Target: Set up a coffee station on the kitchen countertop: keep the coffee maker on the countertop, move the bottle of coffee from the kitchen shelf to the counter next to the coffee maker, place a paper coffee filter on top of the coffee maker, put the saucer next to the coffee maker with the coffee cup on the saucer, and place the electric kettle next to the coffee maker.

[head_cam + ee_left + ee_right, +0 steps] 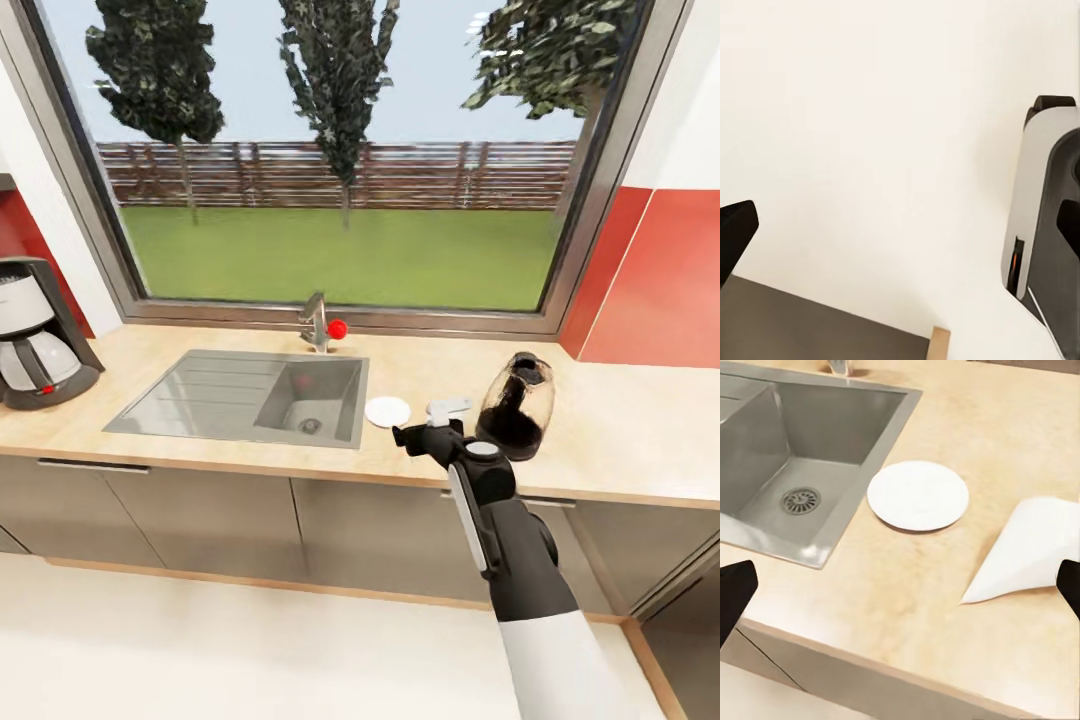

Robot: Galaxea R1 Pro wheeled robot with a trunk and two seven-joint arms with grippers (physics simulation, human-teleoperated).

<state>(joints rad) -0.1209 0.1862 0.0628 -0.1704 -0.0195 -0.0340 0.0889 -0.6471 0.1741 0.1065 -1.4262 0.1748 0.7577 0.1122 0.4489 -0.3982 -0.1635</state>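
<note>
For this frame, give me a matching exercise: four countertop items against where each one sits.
Items:
1. coffee maker
2. saucer
3. paper coffee filter
4. electric kettle

Places:
A. just beyond the right tool, between the saucer and the kettle
B. far left end of the countertop, left of the sink
C. upright, right of the paper cone
D. flat beside the sink's right edge

Pairs: 1-B, 2-D, 3-A, 4-C
</note>
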